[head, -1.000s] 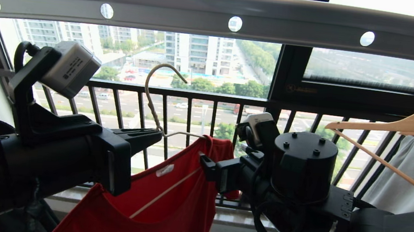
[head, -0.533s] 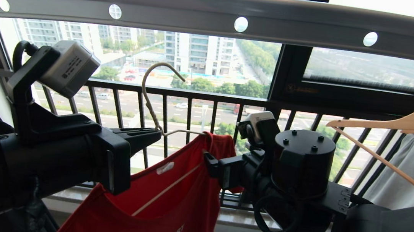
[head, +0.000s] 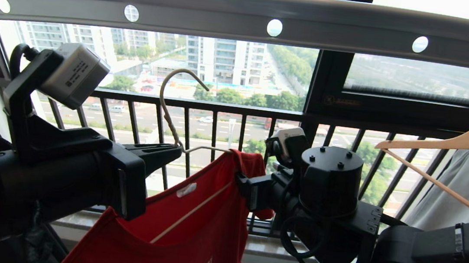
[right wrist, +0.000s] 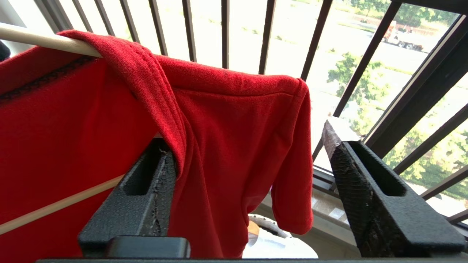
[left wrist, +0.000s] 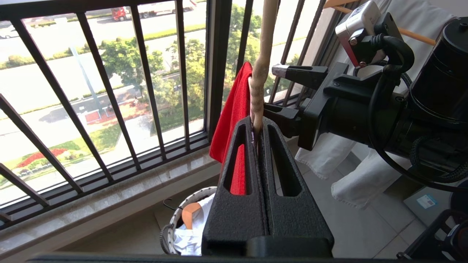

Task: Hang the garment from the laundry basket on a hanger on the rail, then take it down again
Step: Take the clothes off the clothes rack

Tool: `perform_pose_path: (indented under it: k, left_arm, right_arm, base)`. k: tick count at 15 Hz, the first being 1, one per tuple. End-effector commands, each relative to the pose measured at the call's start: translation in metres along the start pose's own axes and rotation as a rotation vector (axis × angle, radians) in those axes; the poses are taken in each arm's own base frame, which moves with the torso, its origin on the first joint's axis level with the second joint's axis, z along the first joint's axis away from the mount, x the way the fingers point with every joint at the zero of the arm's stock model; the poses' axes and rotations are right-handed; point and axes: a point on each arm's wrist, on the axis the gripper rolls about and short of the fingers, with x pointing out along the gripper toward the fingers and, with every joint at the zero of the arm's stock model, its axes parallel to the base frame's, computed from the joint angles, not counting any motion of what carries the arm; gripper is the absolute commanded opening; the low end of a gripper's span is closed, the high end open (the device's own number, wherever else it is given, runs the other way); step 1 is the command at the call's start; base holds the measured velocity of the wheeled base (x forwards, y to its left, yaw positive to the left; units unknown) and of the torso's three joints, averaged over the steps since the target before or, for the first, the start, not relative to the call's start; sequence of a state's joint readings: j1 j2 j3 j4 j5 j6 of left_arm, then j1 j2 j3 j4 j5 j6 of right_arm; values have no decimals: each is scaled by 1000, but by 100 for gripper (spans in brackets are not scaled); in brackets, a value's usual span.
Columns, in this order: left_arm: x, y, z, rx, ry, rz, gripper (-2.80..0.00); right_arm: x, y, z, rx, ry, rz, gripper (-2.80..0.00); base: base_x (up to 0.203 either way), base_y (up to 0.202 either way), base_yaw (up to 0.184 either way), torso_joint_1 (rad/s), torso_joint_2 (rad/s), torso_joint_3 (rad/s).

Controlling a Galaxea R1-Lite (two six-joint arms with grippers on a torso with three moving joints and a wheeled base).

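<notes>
Your left hand point(left wrist: 256, 128) is clenched on the hanger point(left wrist: 260, 73) neck; red garment point(right wrist: 226, 120) draped on it; right hand point(right wrist: 248, 153) closing, straddling its sleeve; laundry basket point(left wrist: 172, 223) below holds white cloth point(left wrist: 190, 237).

We list: the rail point(head: 213, 5) overhead; below it the hanger point(head: 175, 112), the garment point(head: 189, 227) draped on it; the left gripper point(head: 158, 156) at its neck; the right gripper point(head: 244, 185) beside the garment's shoulder; the laundry basket point(left wrist: 169, 233) on the floor beneath.
</notes>
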State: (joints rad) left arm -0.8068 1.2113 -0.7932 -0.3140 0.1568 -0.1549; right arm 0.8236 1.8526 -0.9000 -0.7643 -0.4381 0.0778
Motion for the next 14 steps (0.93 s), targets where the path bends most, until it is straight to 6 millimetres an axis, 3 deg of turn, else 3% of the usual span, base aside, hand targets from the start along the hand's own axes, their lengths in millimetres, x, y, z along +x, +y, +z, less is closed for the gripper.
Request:
perform_pose_path:
  k: [1,7,14]
  left_arm:
    - [0,0,0,-2,-1,-1,-280]
    - [3,0,-2,1,9,9,-280]
    - [15,2,-9,10,42,67,-280]
  right_arm:
    - [0,0,0,3,-5,-2,-280]
    - [-7,-3,11,21,-50,-1,-280]
    - [-9,-3,7,9,-39,8,-280]
  base:
    - [0,0,0,0,0,0]
    - [0,0,0,0,0,0]
    - [0,0,0,0,0,0]
